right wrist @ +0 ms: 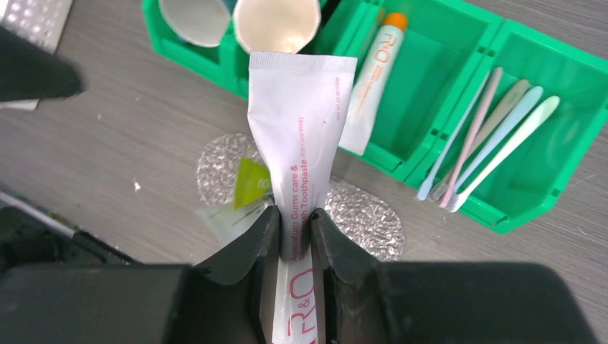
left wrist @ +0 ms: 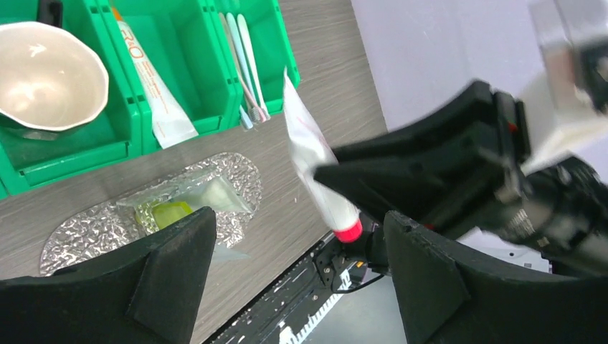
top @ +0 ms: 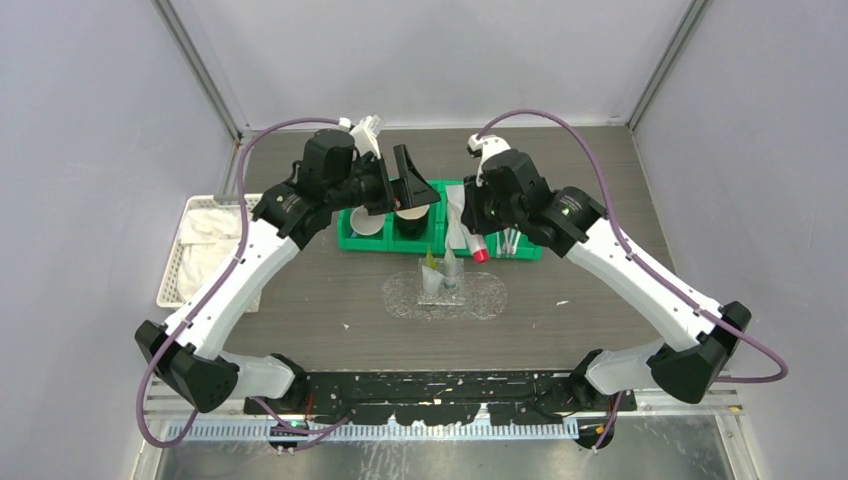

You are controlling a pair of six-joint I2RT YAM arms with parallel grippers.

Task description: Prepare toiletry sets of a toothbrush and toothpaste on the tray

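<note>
Top external view: two white-and-black arms reach over a dark wood-grain table (top: 340, 290) and meet above a green plastic four-compartment bin (top: 346, 240). The right gripper (top: 472, 222) has its jaws clamped on a white toothpaste tube with a red cap (top: 479, 252). It is held clear of the table, cap end lowest, at about 1 o'clock from the flat, transparent, glittery oval tray (top: 492, 298). The left gripper (top: 396, 194) hangs over the bin's left half, jaws spread wide with nothing between them. On the tray, toward its 12 o'clock rim, lies a clear-wrapped packet with a yellow-green part (top: 438, 275). A white mesh basket (top: 172, 280) sits at 9 o'clock, by the table's left edge.

Right wrist view: black fingers (right wrist: 251, 251) pinch the white toothpaste tube (right wrist: 297, 122) around its middle, and the flat crimped end points to 12 o'clock. Beneath it show the oval tray (right wrist: 362, 218) and the clear-wrapped packet (right wrist: 251, 183). From 1 to 3 o'clock the bin (right wrist: 516, 215) holds a second white tube with an orange cap (right wrist: 376, 79) in one compartment and pastel toothbrushes (right wrist: 487, 143) in the next. Two pale cups (right wrist: 276, 21) stand at 12 o'clock.

Left wrist view: the left gripper (left wrist: 297, 229) shows its black pads (left wrist: 172, 272) well apart. The white toothpaste tube (left wrist: 308, 154) hangs mid-frame in the right gripper (left wrist: 337, 183). The oval tray (left wrist: 79, 240) and clear-wrapped packet (left wrist: 172, 211) lie at 8 o'clock, and the bin (left wrist: 204, 43) at 11 o'clock.
</note>
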